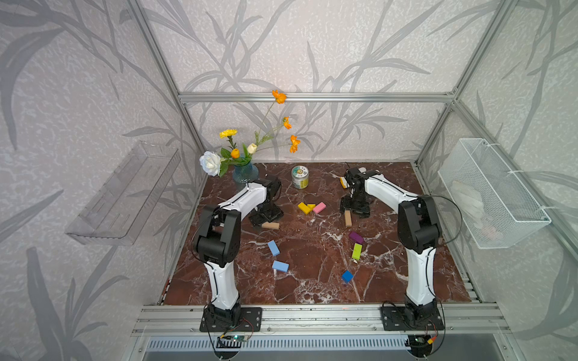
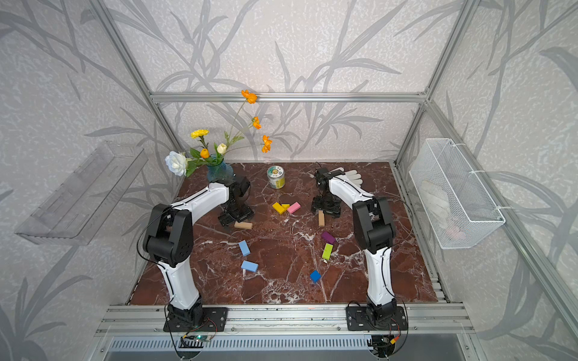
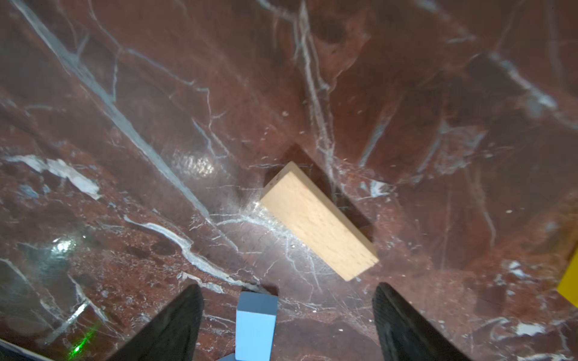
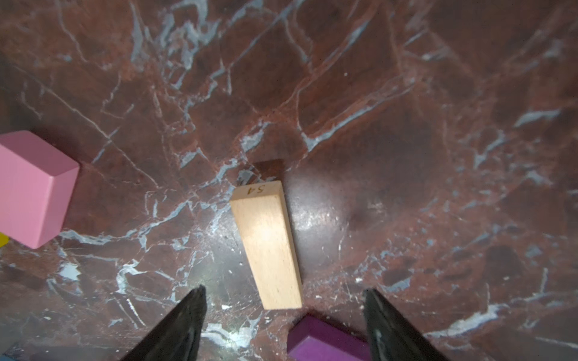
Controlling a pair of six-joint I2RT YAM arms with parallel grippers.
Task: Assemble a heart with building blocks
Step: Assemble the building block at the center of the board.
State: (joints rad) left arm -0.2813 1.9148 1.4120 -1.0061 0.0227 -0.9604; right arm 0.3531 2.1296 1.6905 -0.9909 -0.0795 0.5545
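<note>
The building blocks lie apart in a loose, gapped heart (image 1: 347,276) on the marble table (image 1: 312,281). At its top are two yellow blocks (image 1: 305,208) and a pink one (image 1: 319,207). My left gripper (image 1: 266,217) hovers open just behind a tan block (image 3: 319,220), which lies flat beyond the fingertips. A light blue block (image 3: 256,325) shows below between the jaws. My right gripper (image 4: 284,289) is open above the other tan block (image 4: 267,247), with the purple block (image 4: 325,340) near it. Lime (image 1: 357,251) and dark blue blocks lie further forward.
A round tin (image 1: 300,177) stands at the back centre and a blue vase of flowers (image 1: 245,172) at the back left. A white glove (image 2: 350,175) lies behind the right arm. A wire basket (image 1: 494,193) hangs on the right wall.
</note>
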